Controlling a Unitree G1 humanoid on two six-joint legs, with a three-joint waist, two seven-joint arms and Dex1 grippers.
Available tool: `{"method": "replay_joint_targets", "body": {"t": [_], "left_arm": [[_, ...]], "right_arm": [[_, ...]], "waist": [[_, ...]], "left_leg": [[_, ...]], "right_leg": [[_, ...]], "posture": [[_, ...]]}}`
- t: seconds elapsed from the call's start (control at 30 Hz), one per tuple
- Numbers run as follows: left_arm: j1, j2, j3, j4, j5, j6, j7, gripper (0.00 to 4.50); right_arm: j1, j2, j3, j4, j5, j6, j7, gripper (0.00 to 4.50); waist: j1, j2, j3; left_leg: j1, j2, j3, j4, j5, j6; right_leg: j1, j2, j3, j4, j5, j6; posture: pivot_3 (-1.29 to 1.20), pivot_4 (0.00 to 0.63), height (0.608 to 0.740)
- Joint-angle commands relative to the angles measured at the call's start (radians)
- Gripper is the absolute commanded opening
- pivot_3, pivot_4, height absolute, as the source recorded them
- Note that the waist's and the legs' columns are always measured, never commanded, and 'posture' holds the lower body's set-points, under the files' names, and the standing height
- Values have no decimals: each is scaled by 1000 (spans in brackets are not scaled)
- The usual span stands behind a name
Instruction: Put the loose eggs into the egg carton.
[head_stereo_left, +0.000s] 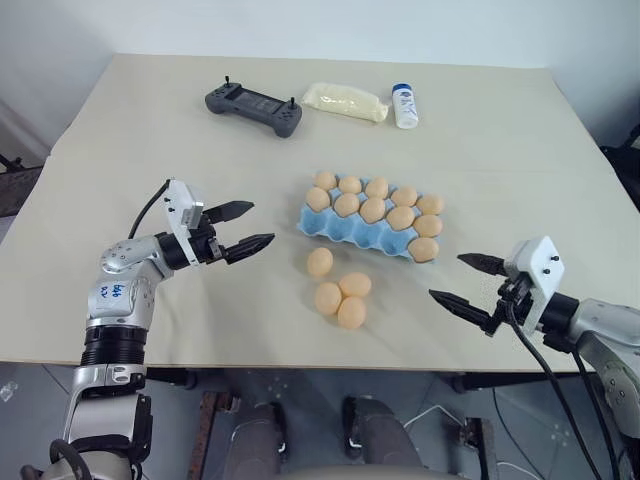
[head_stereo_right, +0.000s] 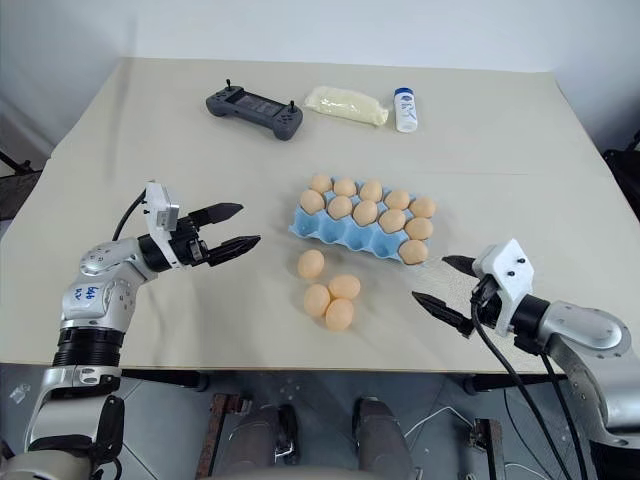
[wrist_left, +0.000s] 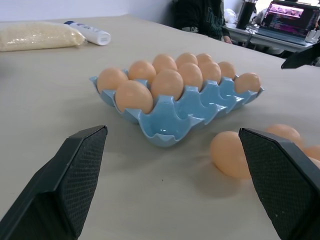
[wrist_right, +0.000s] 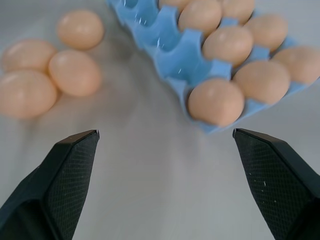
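Bottle (head_stereo_left: 405, 105) label print too small to read; loose eggs (wrist_left: 235, 154) partly hidden behind claw finger (wrist_left: 282, 180).

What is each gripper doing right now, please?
Left gripper: open, holding nothing.
Right gripper: open, holding nothing.

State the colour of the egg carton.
Light blue; the egg carton shows best in the left wrist view.

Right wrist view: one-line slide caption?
Open right gripper faces four loose eggs lying beside the blue egg carton, whose near row has four empty cups.
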Motion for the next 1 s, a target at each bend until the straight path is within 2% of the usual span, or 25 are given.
{"method": "replay_joint_targets", "body": {"t": [0.03, 0.17, 0.37, 0.47, 0.63, 1.0], "left_arm": [[-30, 28, -18, 41, 21, -53, -68, 4500], [-56, 37, -43, 97, 34, -84, -135, 4500], [-69, 33, -61, 133, 35, -97, -201, 4500], [-63, 32, -65, 130, 34, -87, -218, 4500], [-37, 29, -68, 101, 33, -80, -217, 4500], [45, 54, -58, -51, 1, 8, -210, 4500]], "right_arm": [[101, -49, -97, -150, 59, 74, 9, 4483], [205, -68, -163, -258, 114, 155, -9, 4483], [195, -66, -168, -357, 226, 276, -96, 4483], [135, -51, -94, -366, 247, 305, -158, 4483], [7, -2, 88, -296, 192, 275, -208, 4483], [-86, 77, 306, -200, 133, 200, -182, 4483]], "waist": [[3, 0, 0], [0, 0, 0], [-3, -1, -1], [-4, -1, -1], [-2, -1, -1], [-2, -1, -1]], "left_leg": [[0, 0, 0, 0, 0, 0], [0, 0, 0, 0, -1, 1], [0, 0, 0, 1, -1, 3], [0, 0, 0, 1, -1, 3], [-1, 0, 0, 0, -1, 3], [-3, 0, 0, 1, -2, 4]], "right_leg": [[0, 0, 0, 0, 0, 0], [1, 0, 0, -1, 0, 0], [1, -1, 1, -1, 0, 0], [1, -1, 1, -1, 0, 0], [0, -1, 0, -2, 0, -1], [-1, -1, 0, -4, 0, 0]], "posture": [[0, 150, 740], [0, 150, 740], [0, 150, 740], [0, 150, 740], [0, 150, 740], [0, 150, 740]]}}
